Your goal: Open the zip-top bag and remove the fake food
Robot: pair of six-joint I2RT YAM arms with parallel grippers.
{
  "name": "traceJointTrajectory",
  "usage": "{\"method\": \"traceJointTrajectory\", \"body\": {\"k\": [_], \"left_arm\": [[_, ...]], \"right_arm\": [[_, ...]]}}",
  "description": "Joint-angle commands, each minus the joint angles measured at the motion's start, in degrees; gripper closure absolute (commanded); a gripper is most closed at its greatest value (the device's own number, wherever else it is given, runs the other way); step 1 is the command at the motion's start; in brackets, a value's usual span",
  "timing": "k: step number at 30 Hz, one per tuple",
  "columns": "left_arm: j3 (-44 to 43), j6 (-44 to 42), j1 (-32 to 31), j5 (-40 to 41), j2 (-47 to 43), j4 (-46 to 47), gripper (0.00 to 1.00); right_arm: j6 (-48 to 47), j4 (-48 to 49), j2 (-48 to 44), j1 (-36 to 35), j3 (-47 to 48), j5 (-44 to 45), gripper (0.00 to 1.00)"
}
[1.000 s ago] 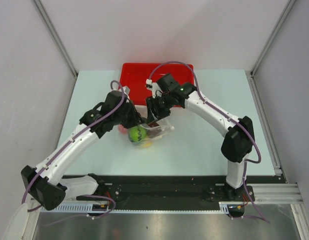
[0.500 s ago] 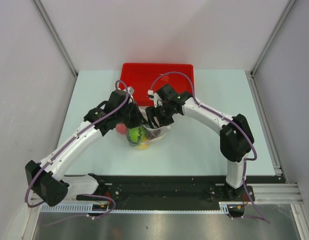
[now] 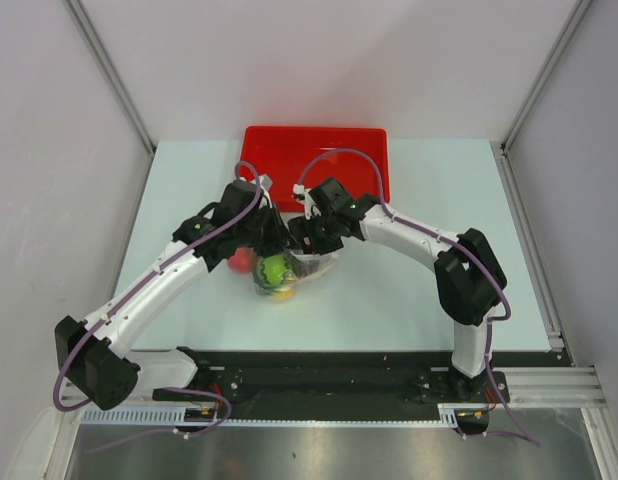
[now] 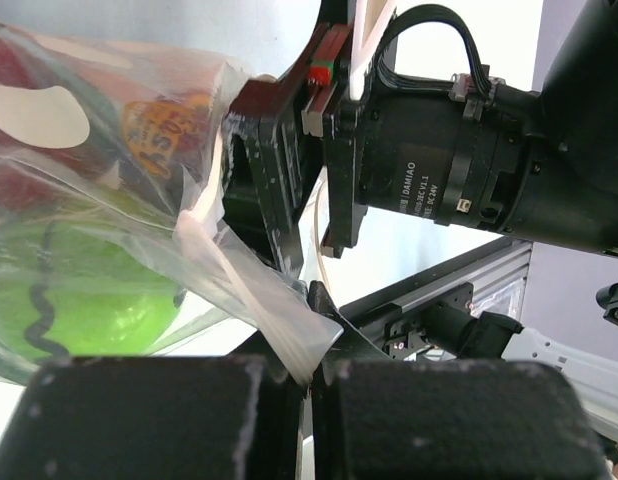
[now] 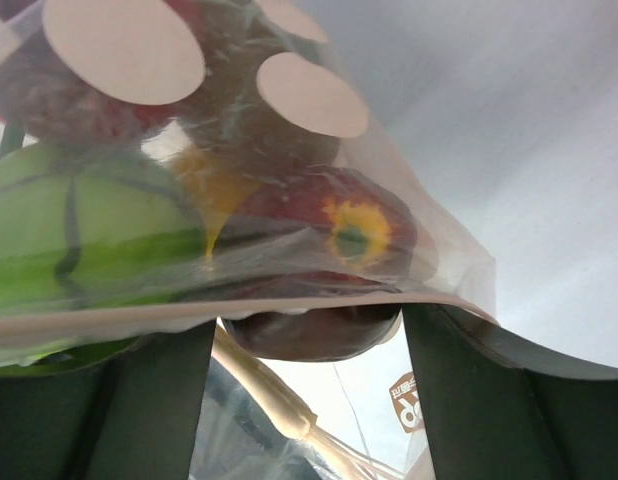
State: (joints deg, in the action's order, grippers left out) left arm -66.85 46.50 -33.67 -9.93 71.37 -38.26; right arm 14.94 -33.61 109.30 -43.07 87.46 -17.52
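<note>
The clear zip-top bag (image 3: 311,266) lies bunched on the table in front of the red tray, between both grippers. Through it show a bright green ball (image 3: 273,270), a yellow piece (image 3: 285,292) and a red ball (image 3: 239,262) at its left edge. My left gripper (image 3: 280,246) is shut on a fold of the bag's plastic (image 4: 259,310), with the green ball (image 4: 79,300) just behind. My right gripper (image 3: 303,240) is open. The bag's whitish edge (image 5: 289,302) lies across its fingers, with a dark maroon piece (image 5: 309,335) and a white stalk (image 5: 274,395) between them.
The red rectangular tray (image 3: 314,150) stands at the back of the table, just behind the grippers. The right gripper's black motor housing (image 4: 439,170) sits close in front of the left wrist camera. Grey walls enclose the table on the left, back and right.
Both grippers have stayed close together over the bag. The right gripper moved down and slightly towards the near edge, and the bag with its food stayed nearly in place.
</note>
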Motion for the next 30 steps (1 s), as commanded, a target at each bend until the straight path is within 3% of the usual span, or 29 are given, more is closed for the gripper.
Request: {"method": "traceJointTrajectory", "body": {"k": [1, 2, 5, 11, 25, 30], "left_arm": [[-0.56, 0.52, 0.36, -1.49, -1.32, 2.32, 1.0], [-0.48, 0.52, 0.45, -1.49, -1.41, 2.23, 1.0], [0.31, 0.7, 0.89, -0.88, -2.11, 1.96, 1.0], [1.46, 1.31, 2.29, 0.62, -3.35, 1.35, 1.0], [4.45, 2.54, 2.65, 2.55, -6.6, 2.23, 1.0], [5.41, 1.4, 2.56, 2.29, -7.39, 1.87, 1.0]], "right_arm": [[0.35, 3.19, -1.1, -0.26, -0.45, 2.84, 0.33], [0.27, 3.28, -1.19, -0.26, -0.54, 2.49, 0.43], [0.09, 3.11, -2.5, -0.35, -0.54, 2.66, 0.56], [1.05, 2.4, -8.38, -0.44, 0.08, 2.58, 0.74], [3.52, 0.03, -15.69, -0.26, 8.33, 6.7, 0.78], [5.71, 3.27, -15.87, 4.55, 9.92, 8.2, 0.78]]}}
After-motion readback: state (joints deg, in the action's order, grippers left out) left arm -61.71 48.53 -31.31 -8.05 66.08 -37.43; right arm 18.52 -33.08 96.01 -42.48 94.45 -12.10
